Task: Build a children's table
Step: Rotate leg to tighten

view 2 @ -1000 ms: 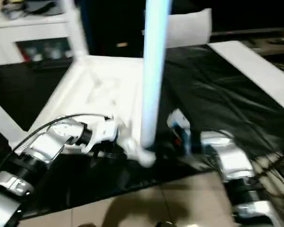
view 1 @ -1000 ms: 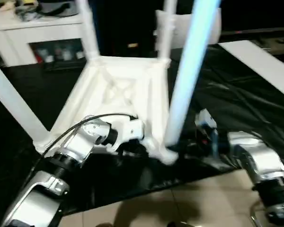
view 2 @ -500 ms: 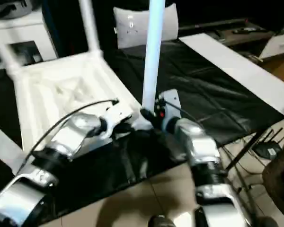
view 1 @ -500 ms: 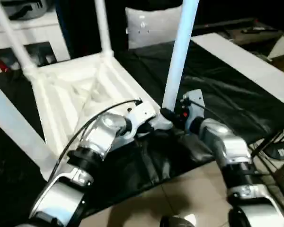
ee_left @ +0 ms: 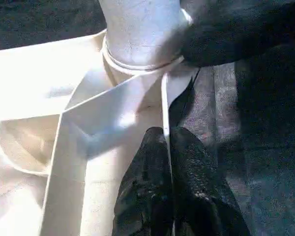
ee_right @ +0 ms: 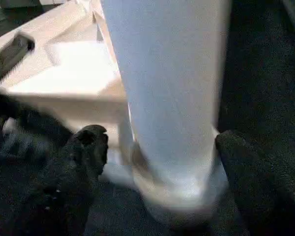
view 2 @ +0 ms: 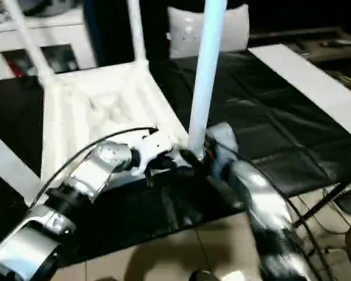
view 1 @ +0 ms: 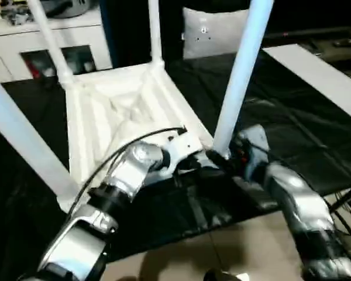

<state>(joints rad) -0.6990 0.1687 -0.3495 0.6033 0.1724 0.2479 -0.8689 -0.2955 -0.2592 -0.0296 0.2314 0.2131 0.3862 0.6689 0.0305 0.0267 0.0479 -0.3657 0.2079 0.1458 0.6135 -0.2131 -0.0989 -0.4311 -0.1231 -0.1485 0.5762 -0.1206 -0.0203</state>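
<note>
A: Starting nearest the camera, what does each arm do?

B: The left gripper (ee_left: pixel 169 162) pinches the thin edge wall of the table top (view 1: pixel 114 111), its two black fingers (ee_left: pixel 145 177) pressed together on either side of that wall, just beside the near corner socket (ee_left: pixel 140 64). The right gripper (ee_right: pixel 160 147) stands wide apart around the foot of the near leg (view 1: pixel 241 73); one finger (ee_right: pixel 86 152) sits on one side of the leg and the other on the opposite side, with a gap to the leg on each side.

A: How is the table placed?

B: The table top lies upside down on a black sheet (view 1: pixel 292 134), ribbed underside facing up. The near leg stands upright in the socket at the near corner. A second leg (view 1: pixel 17 137) rises at the robot's left, a third (view 1: pixel 47 41) at the far left corner, and a fourth (view 1: pixel 154 29) at the far corner.

A: And beyond the table?

B: A white shelf unit (view 1: pixel 17 50) stands behind on the left, a pale cushion (view 1: pixel 213 38) lies behind the table, and a white board (view 1: pixel 316 76) stretches along the right.
</note>
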